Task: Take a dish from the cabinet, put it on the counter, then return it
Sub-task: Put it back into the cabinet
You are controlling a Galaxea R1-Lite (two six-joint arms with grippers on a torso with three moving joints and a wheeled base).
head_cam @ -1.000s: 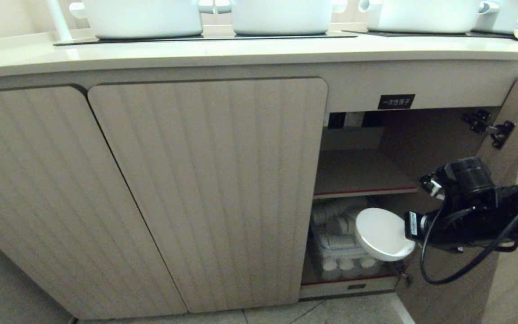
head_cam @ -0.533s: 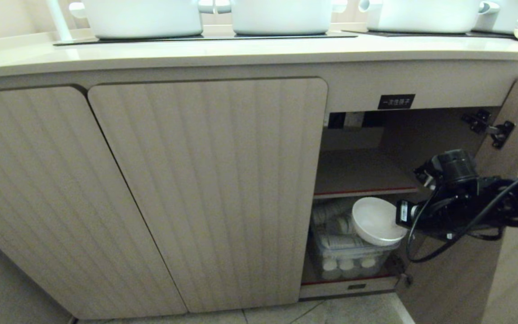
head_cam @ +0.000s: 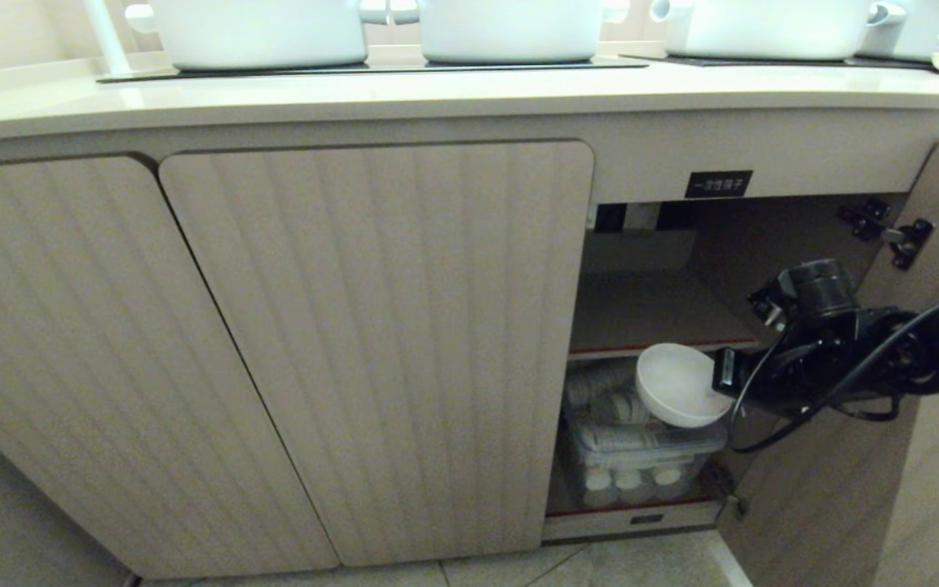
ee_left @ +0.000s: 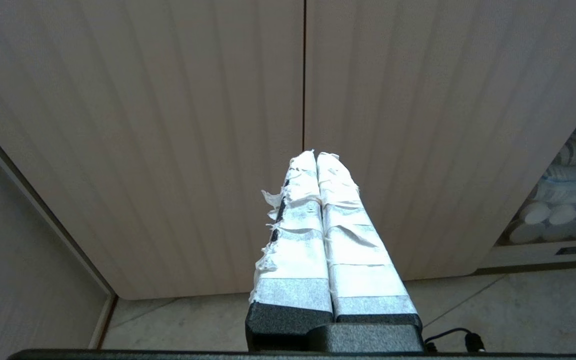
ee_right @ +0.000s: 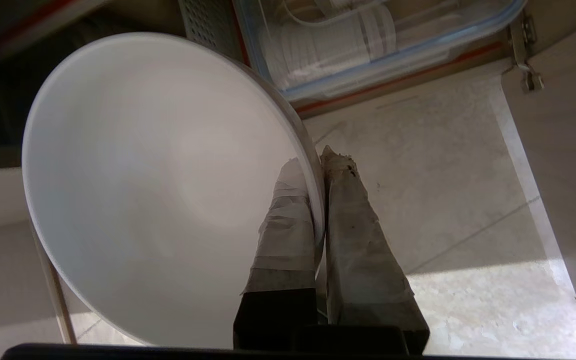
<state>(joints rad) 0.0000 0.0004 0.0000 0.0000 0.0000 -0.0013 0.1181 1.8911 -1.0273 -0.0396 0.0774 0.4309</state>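
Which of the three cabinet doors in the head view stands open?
The rightmost door, swung out on its hinges beside the exposed shelves. The two fluted doors to its left, and, sit shut and flush with the cabinet front.

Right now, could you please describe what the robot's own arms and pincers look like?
The right arm is black and chunky, with a round cylindrical housing on top, a small white label near the wrist and a black cable looping beneath it. The right pincer and left pincer each have two long tapering fingers on black bases, wrapped in frayed white tape; the right one's looks dirtier.
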